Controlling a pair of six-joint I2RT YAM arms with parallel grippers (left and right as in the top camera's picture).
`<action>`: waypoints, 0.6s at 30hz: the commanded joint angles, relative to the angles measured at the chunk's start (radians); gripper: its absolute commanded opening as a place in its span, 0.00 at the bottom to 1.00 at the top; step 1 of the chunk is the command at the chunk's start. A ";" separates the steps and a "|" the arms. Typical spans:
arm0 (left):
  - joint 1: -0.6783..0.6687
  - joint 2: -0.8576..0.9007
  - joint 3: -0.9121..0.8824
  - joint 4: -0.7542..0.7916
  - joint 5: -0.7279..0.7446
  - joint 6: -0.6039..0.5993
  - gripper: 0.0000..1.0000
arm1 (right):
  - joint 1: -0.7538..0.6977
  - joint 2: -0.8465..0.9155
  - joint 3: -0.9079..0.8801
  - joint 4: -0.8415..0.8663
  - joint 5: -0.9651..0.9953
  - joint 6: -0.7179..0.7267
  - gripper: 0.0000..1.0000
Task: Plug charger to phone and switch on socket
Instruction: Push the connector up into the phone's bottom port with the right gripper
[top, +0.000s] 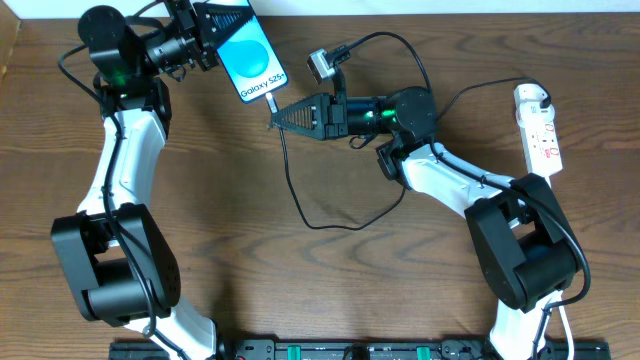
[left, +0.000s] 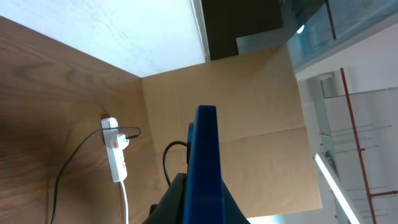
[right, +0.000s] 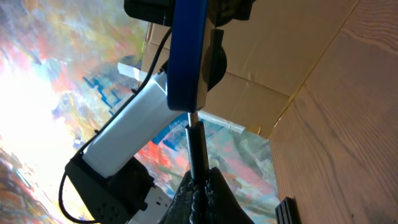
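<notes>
The phone (top: 251, 56), blue screen up with "Galaxy S25" on it, hangs at the back left of the table with my left gripper (top: 214, 27) shut on its far end. In the left wrist view the phone (left: 205, 162) shows edge-on between the fingers. My right gripper (top: 276, 115) is shut on the charger (top: 296, 190) just behind its connector. In the right wrist view the connector (right: 196, 146) meets the lower end of the phone (right: 186, 56); how deep it sits is hidden. The black cable loops across the table. The white socket (top: 541, 131) lies at the far right, also visible as the socket (left: 115, 152).
Brown cardboard walls stand at the left and right sides of the table. A black rail (top: 340, 351) runs along the front edge. The right arm's elbow and base (top: 520, 245) stand in front of the socket.
</notes>
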 joint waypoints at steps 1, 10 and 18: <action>-0.007 -0.024 0.014 0.013 0.077 0.035 0.07 | -0.005 -0.002 0.004 -0.005 0.035 -0.001 0.01; -0.007 -0.024 0.014 0.013 0.125 0.093 0.08 | -0.005 -0.002 0.004 -0.009 0.047 -0.002 0.01; -0.012 -0.024 0.014 0.013 0.134 0.093 0.07 | -0.005 -0.002 0.004 -0.009 0.074 -0.019 0.01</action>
